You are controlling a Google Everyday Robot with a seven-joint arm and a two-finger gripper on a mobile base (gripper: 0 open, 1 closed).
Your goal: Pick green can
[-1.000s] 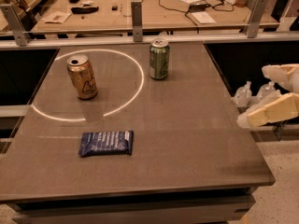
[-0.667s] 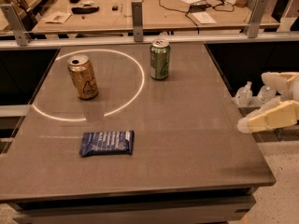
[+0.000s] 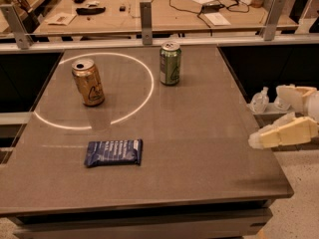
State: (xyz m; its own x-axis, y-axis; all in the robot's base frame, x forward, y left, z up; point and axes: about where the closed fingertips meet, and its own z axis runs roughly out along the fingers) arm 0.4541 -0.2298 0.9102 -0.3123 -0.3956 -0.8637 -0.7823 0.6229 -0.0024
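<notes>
Though poised with the gripper point(image 3: 256, 119) spread open and empty just off the right edge of the table point(image 3: 209, 158), well apart from the green can point(image 3: 170, 63) standing upright toward the far side, seemingly only at the approach step, next needing a forward-left reach to straddle that can before closing.

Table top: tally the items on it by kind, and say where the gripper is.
Cans: 2 (green can, gold can)
Snack bars: 1 (blue snack bar)
Total: 3
The gripper hangs open beyond the right edge of the table, apart from all three.
</notes>
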